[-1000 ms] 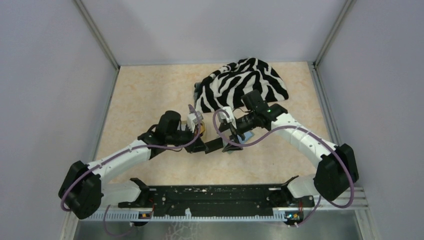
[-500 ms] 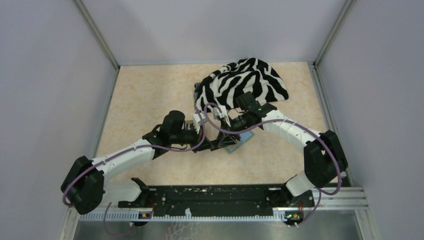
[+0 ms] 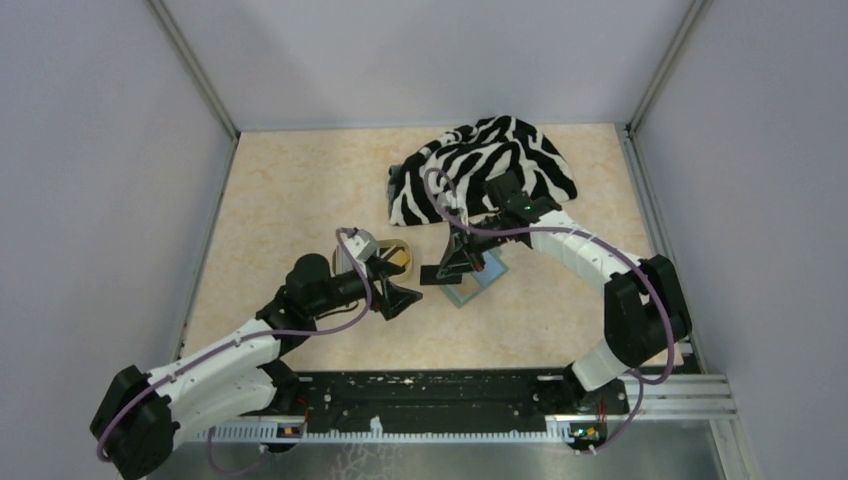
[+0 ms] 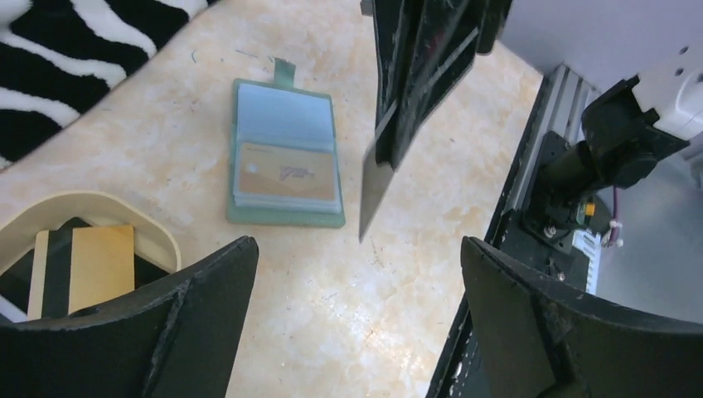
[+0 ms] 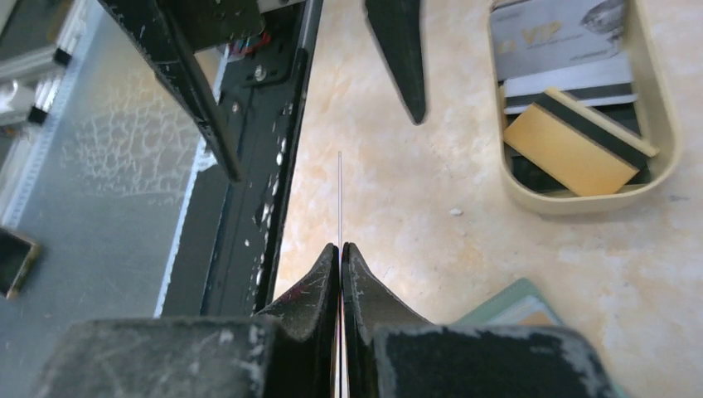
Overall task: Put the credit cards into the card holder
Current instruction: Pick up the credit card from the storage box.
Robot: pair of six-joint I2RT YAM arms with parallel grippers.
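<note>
Right fingers [image 4: 406,91], clenched on an edge-on credit card [image 4: 375,195], hung frame-right of the open card holder [image 4: 284,217]; left fingers [image 4: 199,307] splayed, empty.

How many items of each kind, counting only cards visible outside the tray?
Card holder: 1
Tan tray: 1
Zebra cloth: 1
Cards outside the tray: 2, the held card in the right gripper, the sleeved card
Total: 5

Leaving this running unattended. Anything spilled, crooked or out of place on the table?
Nothing stands out. The card holder lies open and flat, a yellow-orange card in its pocket; spare cards sit inside the tan tray. The right gripper pinches one card on edge above the table. The zebra cloth lies bunched at the back.
</note>
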